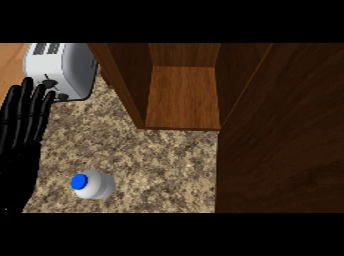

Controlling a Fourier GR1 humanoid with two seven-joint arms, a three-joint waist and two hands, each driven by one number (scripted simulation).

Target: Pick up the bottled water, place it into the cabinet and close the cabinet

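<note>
Looking down from the head view, we see our left hand (16, 137) resting at the left edge, fingers straight, grasping nothing. The bottle (92, 184) stands on the counter (160, 160), apparently upright, near the open cabinet (182, 95); a toaster (60, 67) sits behind.

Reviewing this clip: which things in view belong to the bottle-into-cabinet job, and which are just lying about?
Job:
- bottled water, upright on the counter, blue cap up
- cabinet, open, its door swung out at right
- left hand, open at the left edge

Lying about:
- toaster, top left
- granite counter
</note>
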